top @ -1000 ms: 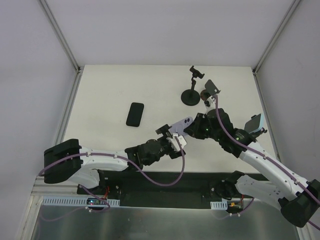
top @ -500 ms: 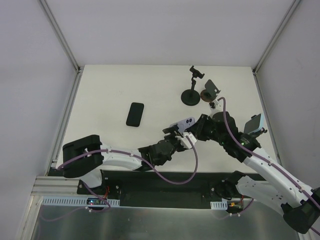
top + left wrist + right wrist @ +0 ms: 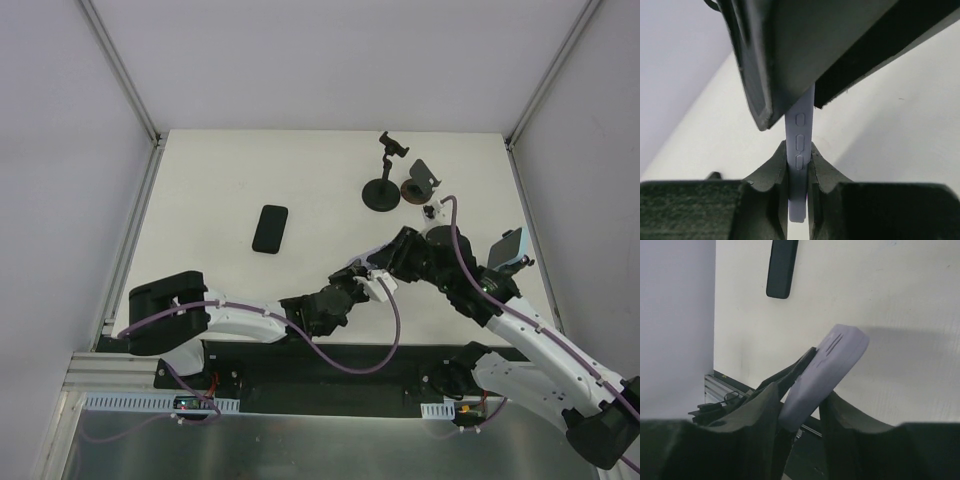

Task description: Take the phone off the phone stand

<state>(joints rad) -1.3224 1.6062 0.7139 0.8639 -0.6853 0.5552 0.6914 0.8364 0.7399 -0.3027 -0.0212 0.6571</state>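
A lavender phone [image 3: 363, 263] hangs in the air over the table's near middle, between my two grippers. My left gripper [image 3: 352, 282] is shut on it: in the left wrist view both pads press the phone's [image 3: 799, 165] flat faces, level with its lowest side button. My right gripper [image 3: 388, 260] has its jaws apart around the other end of the phone [image 3: 832, 365], and a gap shows beside one finger. The black phone stand [image 3: 383, 182] stands at the back right with its clamp empty.
A black phone [image 3: 270, 229] lies flat left of centre, also in the right wrist view as a black phone [image 3: 782, 267]. A second small stand [image 3: 419, 182] sits beside the first. Another device [image 3: 508, 246] is propped at the table's right edge.
My left gripper has shut on the lavender phone. My right gripper, shut on it a second ago, has opened its jaws. Both wrists have shifted slightly right.
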